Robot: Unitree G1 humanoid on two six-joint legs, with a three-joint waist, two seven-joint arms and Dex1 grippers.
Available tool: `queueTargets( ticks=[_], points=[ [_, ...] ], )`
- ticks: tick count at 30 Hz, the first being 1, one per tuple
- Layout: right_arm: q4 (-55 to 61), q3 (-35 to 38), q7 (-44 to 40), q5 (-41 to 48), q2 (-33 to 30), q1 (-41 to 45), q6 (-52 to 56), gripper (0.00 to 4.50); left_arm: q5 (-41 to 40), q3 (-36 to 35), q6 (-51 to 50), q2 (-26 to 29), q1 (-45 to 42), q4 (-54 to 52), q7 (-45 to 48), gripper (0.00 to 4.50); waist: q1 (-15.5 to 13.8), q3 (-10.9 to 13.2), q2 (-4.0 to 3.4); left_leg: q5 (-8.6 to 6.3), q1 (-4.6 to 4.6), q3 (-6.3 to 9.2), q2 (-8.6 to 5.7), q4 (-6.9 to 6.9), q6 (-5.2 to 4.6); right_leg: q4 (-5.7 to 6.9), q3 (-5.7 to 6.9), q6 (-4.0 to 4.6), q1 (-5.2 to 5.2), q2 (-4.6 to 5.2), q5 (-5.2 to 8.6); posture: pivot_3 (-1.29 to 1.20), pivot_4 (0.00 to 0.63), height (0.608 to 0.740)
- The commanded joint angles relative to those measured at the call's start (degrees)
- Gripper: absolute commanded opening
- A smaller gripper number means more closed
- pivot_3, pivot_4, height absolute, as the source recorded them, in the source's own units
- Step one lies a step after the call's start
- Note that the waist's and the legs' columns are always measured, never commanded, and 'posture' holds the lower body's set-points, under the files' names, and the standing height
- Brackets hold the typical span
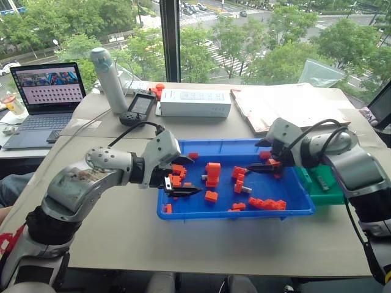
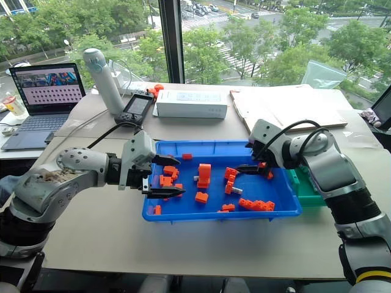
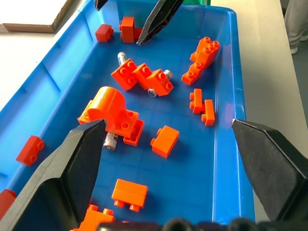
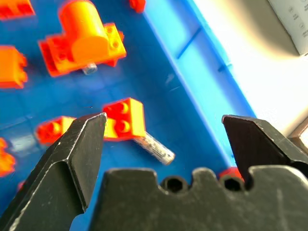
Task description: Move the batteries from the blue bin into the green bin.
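The right hand [image 4: 163,144] hangs spread wide and empty over the blue bin [image 1: 183,210]; a battery [image 4: 155,147] lies just ahead between its fingers, long axis slanting toward the frame's lower right; the left hand [image 3: 168,159] – also wide, empty – is farther; the green bin [image 1: 327,196] sits at right.

A slim grey-silver cylindrical battery [image 4: 155,147] between the right gripper's black fingers [image 4: 82,149] is half hidden under an orange plastic block [image 4: 124,118]; the small green plastic bin [image 1: 324,183] sits partly behind that arm.
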State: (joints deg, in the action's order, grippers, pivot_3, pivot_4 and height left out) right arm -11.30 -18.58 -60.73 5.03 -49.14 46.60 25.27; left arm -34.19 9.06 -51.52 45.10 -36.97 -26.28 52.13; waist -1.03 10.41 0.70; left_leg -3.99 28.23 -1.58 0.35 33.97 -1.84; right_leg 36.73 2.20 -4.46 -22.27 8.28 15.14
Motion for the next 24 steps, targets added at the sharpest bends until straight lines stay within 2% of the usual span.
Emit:
queueTargets(
  ticks=[1, 5, 6, 13, 16, 17, 21, 24],
  points=[
    [-9.0, -2.3, -3.4, -4.4, 2.6, 5.7, -6.6, 4.48, -0.4, -1.9, 0.0, 0.6, -0.5, -1.5, -0.1, 4.5, 0.4, 0.0, 0.0, 0.0, 0.0, -0.01, 0.0, -0.01, 0.0, 0.0, -0.01, 0.0, -0.01, 0.0, -0.03, 0.0, 0.15, 0.74],
    [-16.2, -4.3, -5.6, -7.9, 4.6, 8.1, -11.6, 4.48, -0.6, -2.7, -0.5, 1.0, -0.1, -2.0, -0.5, 4.5, 0.5, 0.0, 0.0, 0.1, -0.01, 0.01, 0.04, -0.04, -0.06, 0.11, -0.02, 0.01, 0.03, -0.05, -0.03, 0.0, 0.15, 0.74],
    [-17.9, -4.2, -5.8, -8.2, 5.5, 8.6, -12.3, 4.48, -0.8, -2.9, -0.7, 1.0, 0.1, -2.3, -0.6, 4.5, 0.4, 0.0, 0.0, 0.26, -0.01, 0.02, 0.04, -0.05, -0.32, 0.13, -0.02, 0.01, 0.02, -0.07, -0.02, 0.0, 0.15, 0.74],
    [-28.7, -3.7, -8.4, -9.9, 10.4, 9.9, -16.4, 4.48, -1.3, -4.0, -2.0, 1.2, 1.1, -3.8, -1.6, 4.5, 0.5, 0.0, -0.01, 0.26, -0.02, 0.05, 0.05, -0.08, -0.24, 0.14, -0.02, 0.02, 0.01, -0.1, -0.02, 0.0, 0.15, 0.74],
    [-31.4, -3.4, -9.0, -10.8, 11.1, 10.3, -17.3, 3.83, -1.4, -4.0, -2.2, 1.2, 1.1, -3.9, -1.9, 4.5, 0.5, 0.0, 0.0, 0.13, -0.06, 0.05, 0.06, -0.07, -0.02, 0.14, -0.02, 0.02, 0.01, -0.12, -0.03, 0.0, 0.15, 0.74],
    [-32.0, -3.4, -9.3, -11.2, 11.0, 10.2, -17.5, 3.36, -1.4, -4.0, -2.4, 1.2, 1.1, -3.9, -2.0, 4.5, 0.5, 0.0, -0.01, 0.06, -0.07, 0.06, 0.07, -0.06, 0.09, 0.15, -0.02, 0.03, 0.02, -0.15, -0.03, 0.0, 0.15, 0.74],
    [-29.5, -3.8, -11.7, -13.2, 8.8, 8.9, -19.4, 2.14, -1.2, -3.7, -2.4, 1.5, 1.0, -4.0, -2.0, 4.5, 0.4, 0.0, -0.01, 0.07, -0.07, 0.06, 0.08, -0.03, 0.1, 0.15, -0.02, 0.03, 0.02, -0.16, -0.04, 0.0, 0.15, 0.74],
    [-25.5, -2.4, -13.8, -12.1, 8.0, 7.8, -16.6, 1.02, -1.0, -3.2, -2.2, 1.6, 0.8, -3.9, -1.9, 4.5, 0.5, 0.0, -0.01, 0.07, -0.07, 0.06, 0.08, -0.03, 0.11, 0.15, -0.02, 0.03, 0.01, -0.16, -0.04, 0.0, 0.15, 0.74]
  ],
)
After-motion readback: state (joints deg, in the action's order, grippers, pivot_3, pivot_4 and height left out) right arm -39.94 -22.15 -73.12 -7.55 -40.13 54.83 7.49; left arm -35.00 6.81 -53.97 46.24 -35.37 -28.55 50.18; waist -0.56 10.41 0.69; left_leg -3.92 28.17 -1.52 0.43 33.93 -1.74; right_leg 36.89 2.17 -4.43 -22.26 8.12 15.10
